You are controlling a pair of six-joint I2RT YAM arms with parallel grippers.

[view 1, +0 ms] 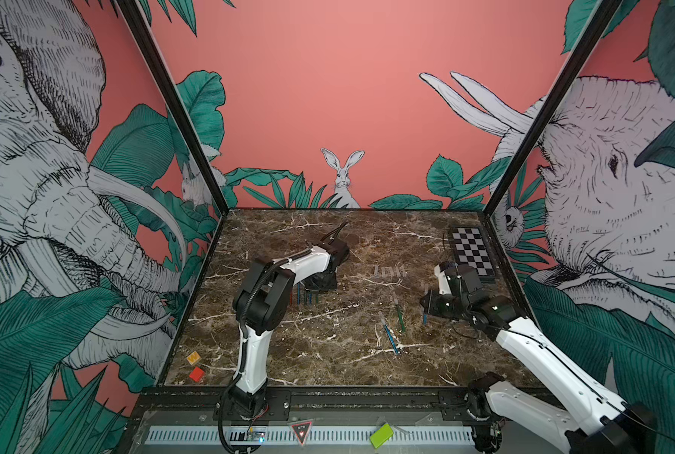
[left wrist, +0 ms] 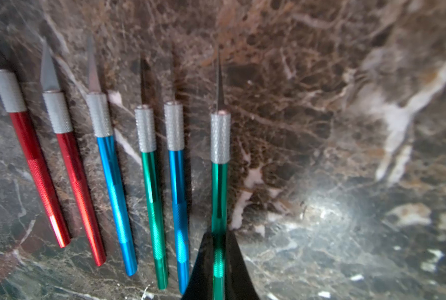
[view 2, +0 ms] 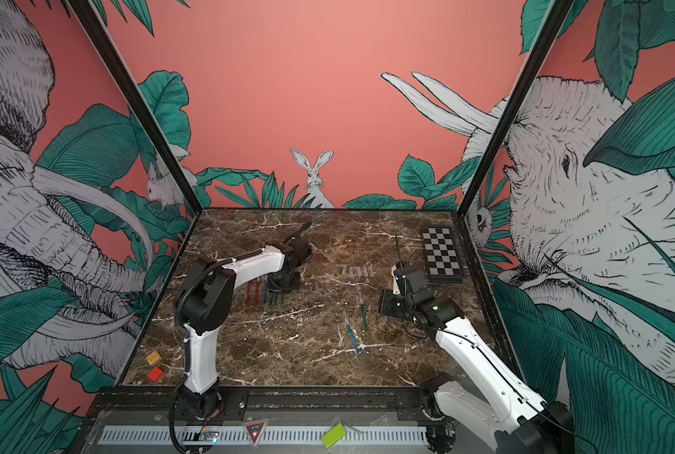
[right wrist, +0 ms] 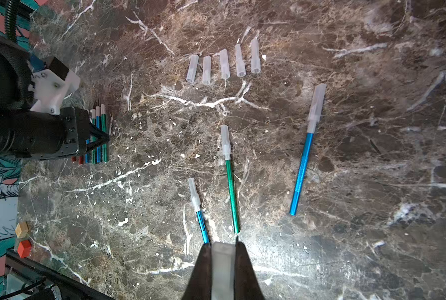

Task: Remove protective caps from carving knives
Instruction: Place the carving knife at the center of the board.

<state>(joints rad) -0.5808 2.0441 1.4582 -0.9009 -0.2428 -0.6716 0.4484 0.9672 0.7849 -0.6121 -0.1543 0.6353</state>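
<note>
My left gripper [left wrist: 219,235] is shut on a green carving knife [left wrist: 219,181] with a bare blade, held at the end of a row of uncapped knives [left wrist: 143,168] with red, blue and green handles. In both top views this gripper [view 1: 320,281] points down at the table's left middle. My right gripper [right wrist: 223,244] is shut on a translucent protective cap [right wrist: 223,262]. Several loose caps [right wrist: 224,63] lie in a row on the marble. Three capped knives lie nearby: a blue one [right wrist: 199,210], a green one [right wrist: 231,181] and another blue one [right wrist: 305,155].
A black-and-white checkerboard [view 1: 471,251] lies at the back right. A red block [view 1: 197,373] and a yellow block [view 1: 193,357] sit at the front left corner. The left arm's body [right wrist: 34,130] stands over the knife row.
</note>
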